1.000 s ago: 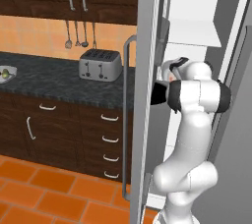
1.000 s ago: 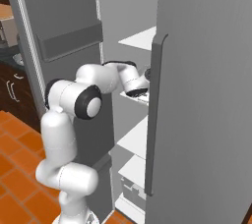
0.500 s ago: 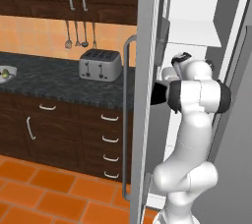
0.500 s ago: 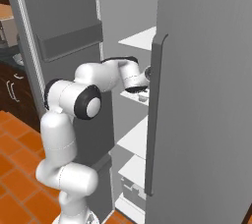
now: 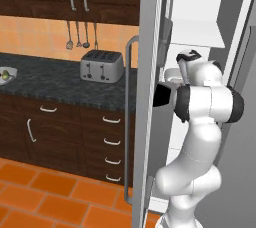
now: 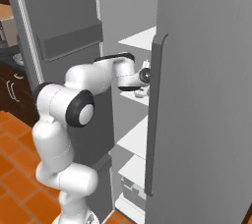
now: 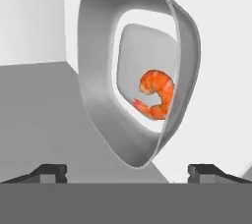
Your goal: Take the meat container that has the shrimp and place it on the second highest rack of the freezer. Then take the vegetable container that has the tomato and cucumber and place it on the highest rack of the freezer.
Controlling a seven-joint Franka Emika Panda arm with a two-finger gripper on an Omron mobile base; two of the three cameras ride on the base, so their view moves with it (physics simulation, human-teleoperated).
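The meat container (image 7: 101,75), a grey tub, holds the orange shrimp (image 7: 157,94) and sits just beyond my gripper (image 7: 128,170). The dark fingertips (image 7: 50,170) stand wide apart on either side of the tub and touch nothing, so the gripper is open. In the right base view the gripper (image 6: 145,76) reaches into the freezer (image 6: 197,95) over the second highest rack (image 6: 129,96), where the tub (image 6: 141,92) rests. The highest rack (image 6: 140,39) is bare above it. The vegetable container is partly in view on the counter at the far left.
The open freezer door (image 5: 150,97) with its long handle (image 5: 129,117) stands left of the arm. A toaster (image 5: 102,66) sits on the dark counter (image 5: 50,79), with the vegetable container at the far left. Lower white shelves (image 6: 135,139) lie below.
The jaws have gone from shut to wide open, letting go of the meat container on the rack. The hand has lifted slightly.
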